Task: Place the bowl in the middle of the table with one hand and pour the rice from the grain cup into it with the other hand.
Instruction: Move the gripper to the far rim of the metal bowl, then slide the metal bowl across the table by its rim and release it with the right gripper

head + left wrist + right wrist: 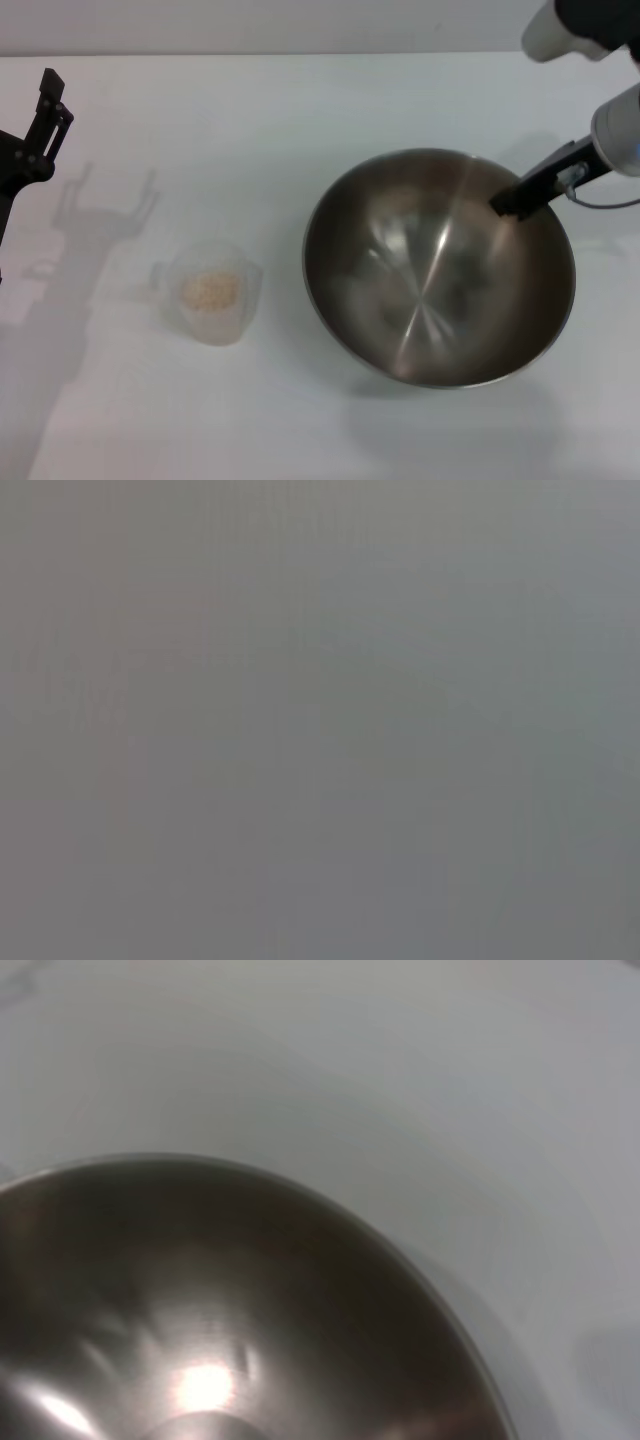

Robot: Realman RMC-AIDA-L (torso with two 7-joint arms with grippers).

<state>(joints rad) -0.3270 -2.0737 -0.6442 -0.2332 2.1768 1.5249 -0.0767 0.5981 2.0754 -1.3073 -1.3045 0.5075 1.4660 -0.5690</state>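
Observation:
The steel bowl [440,270] is right of the table's [300,120] centre, and its shadow falls offset below it. My right gripper [515,200] reaches over the bowl's right rim; one black finger lies inside the bowl, clamped on the rim. In the right wrist view the bowl's shiny inside [200,1340] fills the lower half. The clear grain cup [212,295] stands left of the bowl with rice [210,290] in it and its handle [160,276] pointing left. At the far left edge my left gripper [45,110] is raised, and its shadow shows two fingers held apart.
White tabletop [420,1080] lies all around the bowl and cup. The left arm's shadow [100,215] falls on the table just left of the cup. The left wrist view shows only plain grey.

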